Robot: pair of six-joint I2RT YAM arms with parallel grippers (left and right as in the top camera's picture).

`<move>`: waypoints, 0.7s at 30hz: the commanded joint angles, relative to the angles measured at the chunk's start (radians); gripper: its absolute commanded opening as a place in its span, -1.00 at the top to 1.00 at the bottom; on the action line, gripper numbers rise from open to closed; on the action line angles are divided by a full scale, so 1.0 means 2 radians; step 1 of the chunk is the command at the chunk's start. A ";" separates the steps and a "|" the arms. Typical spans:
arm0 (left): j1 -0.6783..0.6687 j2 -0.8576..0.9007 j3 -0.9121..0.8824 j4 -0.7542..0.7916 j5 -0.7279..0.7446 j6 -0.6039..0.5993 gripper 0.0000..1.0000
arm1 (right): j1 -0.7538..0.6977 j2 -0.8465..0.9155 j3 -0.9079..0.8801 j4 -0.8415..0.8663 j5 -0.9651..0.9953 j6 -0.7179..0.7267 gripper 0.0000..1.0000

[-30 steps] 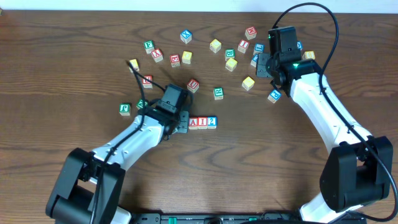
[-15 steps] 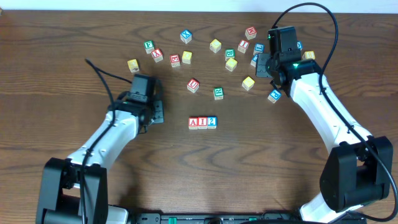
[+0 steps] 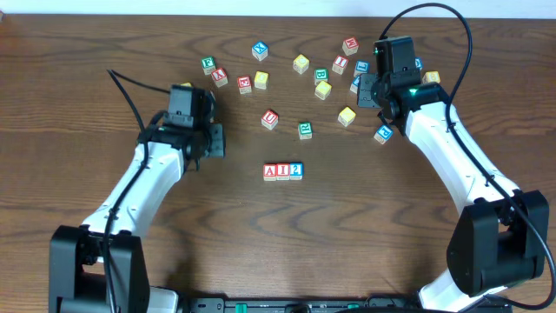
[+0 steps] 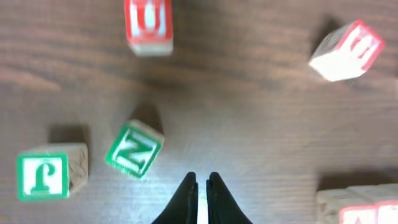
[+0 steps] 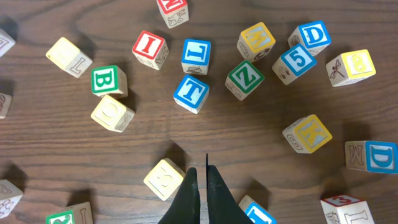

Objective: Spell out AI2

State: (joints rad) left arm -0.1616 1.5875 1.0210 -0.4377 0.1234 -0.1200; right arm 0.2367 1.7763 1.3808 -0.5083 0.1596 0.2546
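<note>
- Your three task blocks lie on the table (image 3: 365,235) near its middle, in one straight row. The A block (image 3: 270,171) is at the left end, the I block (image 3: 283,171) is in the centre and the 2 block (image 3: 296,170) is at the right end.
- Each block touches its neighbour. Seen from overhead, the row reads AI2 from left to right.
- Your left gripper (image 3: 215,141) is to the left of the row and a little farther up the table, apart from it.
- In the left wrist view its fingers (image 4: 186,199) are drawn together with only a thin line between them, and they grip nothing.
- That view is blurred. It shows the U block (image 4: 148,25) at the top, a green N block (image 4: 134,149) turned at an angle, and a green f block (image 4: 43,176) beside it. A red-lettered block (image 4: 348,50) lies at the upper right; you cannot read its letter with certainty.
- Your right gripper (image 3: 366,90) is over the scattered blocks at the far right of the table, well apart from the row.
- In the right wrist view its fingers (image 5: 188,199) are pressed together over bare wood and hold nothing.
- A pale yellow block (image 5: 164,179) lies just left of those fingertips. Beyond them lie a blue T block (image 5: 191,93), a green Z block (image 5: 244,79) and a blue L block (image 5: 196,55).
- A second red I block (image 5: 149,48) lies loose in that scatter, separate from the row.
</note>
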 commanded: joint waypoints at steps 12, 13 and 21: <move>-0.024 -0.006 0.061 -0.046 0.004 0.019 0.85 | 0.000 -0.009 0.009 -0.002 0.007 -0.008 0.98; -0.031 -0.006 0.061 -0.047 0.004 0.019 0.85 | 0.000 -0.009 0.009 -0.002 0.007 -0.008 0.98; -0.071 -0.006 0.061 -0.048 0.004 0.019 0.85 | 0.000 -0.009 0.009 -0.004 -0.008 -0.004 0.98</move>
State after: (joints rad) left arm -0.2882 1.5875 1.1122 -0.5282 0.1287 -0.0998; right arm 0.2367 1.7763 1.3808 -0.5121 0.1516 0.2520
